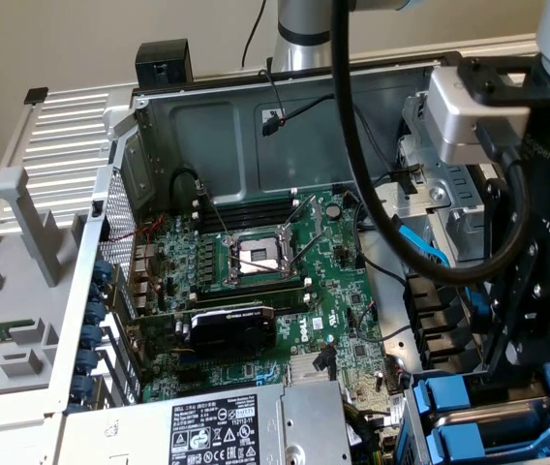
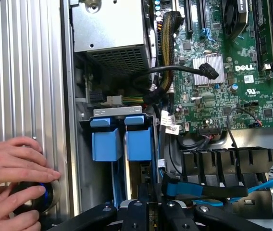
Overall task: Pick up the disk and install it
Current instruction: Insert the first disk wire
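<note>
1. Nearest lies the grey power-supply box (image 1: 294,417). It is matt folded sheet steel with a black-and-white label and a perforated grille.
2. Just beside it, toward the exterior view's right, the drive bay (image 2: 111,111) holds two bright blue carriers side by side, both of smooth, blocky plastic. I judge the disk (image 2: 138,143) to be the one in line with the gripper. It stands in its slot, with little of its silver body showing.
3. The gripper (image 2: 151,197) hangs directly over that bay on black jointed linkages. I cannot tell whether the pincer is open, closed or clamped on anything.
4. As a judgement, the pick-up looks done and the disk is at its bay. The pictures do not show whether it is pushed fully home or let go.
5. Outside the case, beside the bay, a person's hands (image 2: 16,168) rest on a ribbed silver panel (image 2: 26,72).
6. Farther in is the green motherboard (image 1: 343,291). It carries a finned heatsink (image 2: 207,65), a black graphics card (image 1: 231,329) and a steel-framed processor socket (image 1: 256,257).
7. Farthest is the case's stamped grey wall (image 1: 217,136).
</note>
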Action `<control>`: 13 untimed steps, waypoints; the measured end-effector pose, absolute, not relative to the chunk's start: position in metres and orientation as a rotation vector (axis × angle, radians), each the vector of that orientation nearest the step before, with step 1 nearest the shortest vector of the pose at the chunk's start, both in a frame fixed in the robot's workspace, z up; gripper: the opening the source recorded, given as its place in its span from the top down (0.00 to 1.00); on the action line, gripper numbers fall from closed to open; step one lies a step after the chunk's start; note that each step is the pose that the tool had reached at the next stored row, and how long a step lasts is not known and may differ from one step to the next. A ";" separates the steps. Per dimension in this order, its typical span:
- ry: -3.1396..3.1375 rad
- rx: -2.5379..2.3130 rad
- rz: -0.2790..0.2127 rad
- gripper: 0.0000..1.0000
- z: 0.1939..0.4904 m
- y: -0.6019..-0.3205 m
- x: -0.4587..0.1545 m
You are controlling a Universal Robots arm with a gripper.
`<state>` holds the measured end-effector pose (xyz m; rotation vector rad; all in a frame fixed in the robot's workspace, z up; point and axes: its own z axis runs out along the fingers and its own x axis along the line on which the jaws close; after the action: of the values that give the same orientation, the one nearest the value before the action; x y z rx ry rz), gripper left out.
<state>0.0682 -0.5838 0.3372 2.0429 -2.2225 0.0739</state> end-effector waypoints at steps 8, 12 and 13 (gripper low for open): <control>-2.224 2.044 0.073 0.83 0.337 -0.584 0.067; -2.225 2.045 0.072 0.83 0.337 -0.585 0.067; -2.225 2.045 0.072 0.83 0.337 -0.585 0.067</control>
<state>0.0670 -0.5854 0.3372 2.0448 -2.2248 0.0721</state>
